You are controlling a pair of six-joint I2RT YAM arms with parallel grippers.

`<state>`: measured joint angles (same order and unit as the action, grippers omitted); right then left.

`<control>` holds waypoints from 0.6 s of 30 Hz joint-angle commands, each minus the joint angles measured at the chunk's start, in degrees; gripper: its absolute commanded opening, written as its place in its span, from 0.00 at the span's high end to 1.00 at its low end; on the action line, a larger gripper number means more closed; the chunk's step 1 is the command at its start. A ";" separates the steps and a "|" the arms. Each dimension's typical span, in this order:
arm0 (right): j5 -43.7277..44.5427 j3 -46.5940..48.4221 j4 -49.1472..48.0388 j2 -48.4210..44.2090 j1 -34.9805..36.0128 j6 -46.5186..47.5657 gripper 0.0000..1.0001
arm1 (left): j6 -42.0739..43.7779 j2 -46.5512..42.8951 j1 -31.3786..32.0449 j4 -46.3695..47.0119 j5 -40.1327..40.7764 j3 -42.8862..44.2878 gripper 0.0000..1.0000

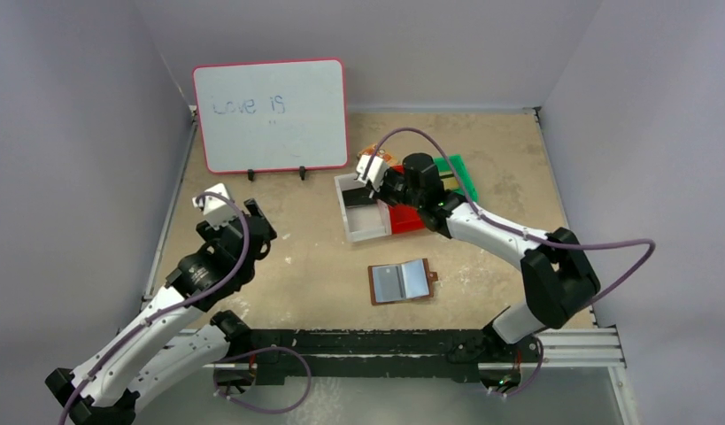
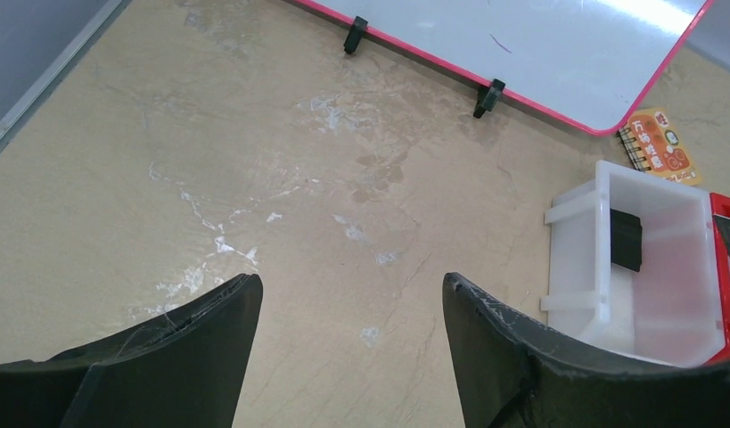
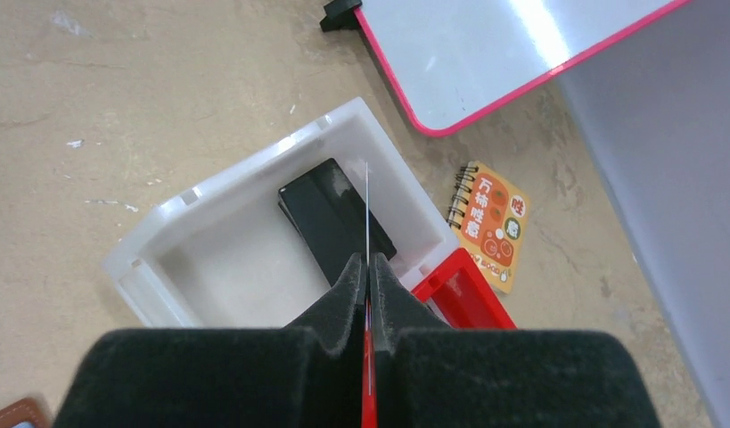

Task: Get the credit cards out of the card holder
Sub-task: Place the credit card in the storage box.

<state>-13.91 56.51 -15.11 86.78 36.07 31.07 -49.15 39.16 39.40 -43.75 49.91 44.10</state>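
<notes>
The brown card holder (image 1: 403, 282) lies open and flat on the table near the front; one corner of it (image 3: 18, 415) shows in the right wrist view. My right gripper (image 3: 367, 260) is shut on a thin credit card (image 3: 367, 201) seen edge-on, held above the white bin (image 3: 178, 221). A black credit card (image 3: 330, 218) lies inside that bin. In the top view the right gripper (image 1: 374, 170) hangs over the bin's far end. My left gripper (image 2: 352, 285) stands open over bare table at the left, with nothing between its fingers.
A pink-framed whiteboard (image 1: 272, 115) stands at the back. Next to the white bin (image 1: 363, 212) sit a red bin (image 1: 407, 220) and a green bin (image 1: 456, 173). An orange patterned notebook (image 3: 491, 223) lies beyond them. Grey walls close in both sides.
</notes>
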 commanded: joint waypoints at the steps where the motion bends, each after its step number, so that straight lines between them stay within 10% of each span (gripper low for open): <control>1: 2.28 3.12 -5.04 2.95 1.58 6.73 1.00 | -1.46 1.95 -0.11 1.09 0.84 0.67 0.26; 18: 5.46 7.00 -3.83 13.69 3.33 17.73 1.00 | 0.55 -1.59 -0.11 0.16 -0.63 1.42 0.24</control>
<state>-10.20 60.80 -18.06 99.04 38.79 45.63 -49.76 38.79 39.40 -44.34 49.25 44.01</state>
